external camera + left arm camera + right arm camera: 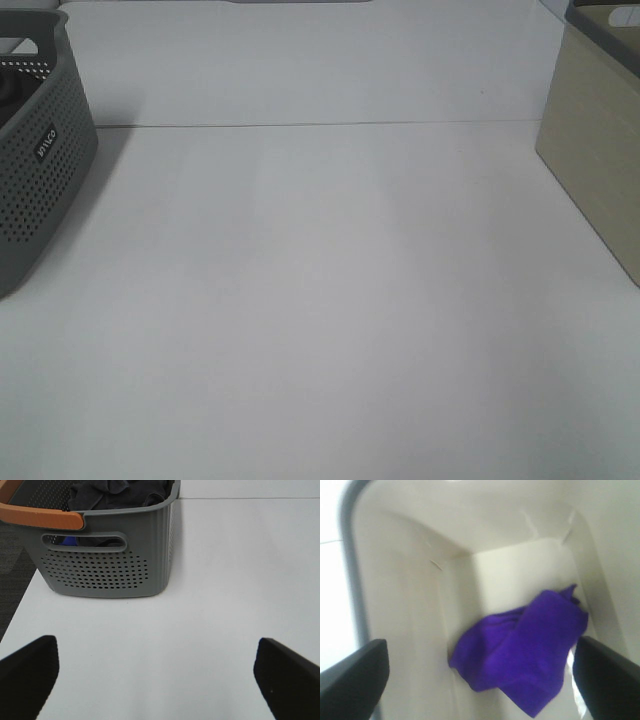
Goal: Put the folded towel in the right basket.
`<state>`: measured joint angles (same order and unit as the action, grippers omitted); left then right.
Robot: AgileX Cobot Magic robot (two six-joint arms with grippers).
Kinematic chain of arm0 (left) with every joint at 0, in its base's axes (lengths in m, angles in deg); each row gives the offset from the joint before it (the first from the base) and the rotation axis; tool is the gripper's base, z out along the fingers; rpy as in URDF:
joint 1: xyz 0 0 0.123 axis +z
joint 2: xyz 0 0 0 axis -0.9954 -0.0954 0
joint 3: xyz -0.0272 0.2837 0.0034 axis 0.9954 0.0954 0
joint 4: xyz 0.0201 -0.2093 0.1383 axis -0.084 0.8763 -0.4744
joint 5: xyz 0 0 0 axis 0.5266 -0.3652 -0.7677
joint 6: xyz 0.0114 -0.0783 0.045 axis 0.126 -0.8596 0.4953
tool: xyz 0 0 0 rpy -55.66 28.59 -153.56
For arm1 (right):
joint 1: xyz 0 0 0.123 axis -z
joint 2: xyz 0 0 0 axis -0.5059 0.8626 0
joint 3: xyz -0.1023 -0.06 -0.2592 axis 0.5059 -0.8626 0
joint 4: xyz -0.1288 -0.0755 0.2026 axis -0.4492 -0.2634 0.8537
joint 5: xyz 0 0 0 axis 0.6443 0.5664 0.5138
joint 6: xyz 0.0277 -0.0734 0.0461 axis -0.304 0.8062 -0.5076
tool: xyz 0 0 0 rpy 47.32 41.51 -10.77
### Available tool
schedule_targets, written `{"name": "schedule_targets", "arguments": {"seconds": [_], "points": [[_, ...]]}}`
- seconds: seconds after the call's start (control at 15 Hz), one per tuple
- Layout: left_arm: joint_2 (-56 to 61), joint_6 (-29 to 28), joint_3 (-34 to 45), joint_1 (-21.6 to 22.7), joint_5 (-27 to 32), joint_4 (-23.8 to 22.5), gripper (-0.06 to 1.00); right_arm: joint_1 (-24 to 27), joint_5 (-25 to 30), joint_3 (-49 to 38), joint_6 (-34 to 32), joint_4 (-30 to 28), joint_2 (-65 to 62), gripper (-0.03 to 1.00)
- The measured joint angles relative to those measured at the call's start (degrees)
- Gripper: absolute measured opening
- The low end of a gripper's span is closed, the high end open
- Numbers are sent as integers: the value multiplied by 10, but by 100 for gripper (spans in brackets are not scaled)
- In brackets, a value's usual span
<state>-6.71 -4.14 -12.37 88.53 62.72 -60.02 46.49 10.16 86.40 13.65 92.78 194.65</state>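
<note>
Looking down past your right claw [480, 680], spread wide and empty, you see the crumpled purple cloth towel [520, 655] on the floor of the cream plastic basket [410, 605]. Your left claw [160, 677] is spread too, above the white tabletop [200, 620] near the grey perforated plastic basket [115, 565].

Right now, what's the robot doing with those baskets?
It's putting laundry away. The purple towel already lies crumpled inside the beige basket on the right. The right gripper is open above it, holding nothing. The left gripper is open too, over the white table, facing the grey perforated basket that holds dark clothes. So the towel looks delivered.
</note>
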Motion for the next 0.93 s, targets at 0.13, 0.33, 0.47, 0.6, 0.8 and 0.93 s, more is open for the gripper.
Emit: {"name": "schedule_targets", "arguments": {"seconds": [0.13,0.33,0.47,0.6,0.8,0.93], "points": [[0,0,0,0,0,0,99,-76,-1,53,-27,-41,-1,96],[0,0,0,0,0,0,99,-131,0,71,-60,-74,-23,96],[0,0,0,0,0,0,99,-136,0,32,-69,-77,-70,96],[0,0,0,0,0,0,99,-142,-1,-66,-71,-68,-169,96],[0,0,0,0,0,0,99,-143,-2,-312,-71,-83,-379,96],[0,0,0,0,0,0,99,-143,-21,-561,-42,-76,-622,95]]}}
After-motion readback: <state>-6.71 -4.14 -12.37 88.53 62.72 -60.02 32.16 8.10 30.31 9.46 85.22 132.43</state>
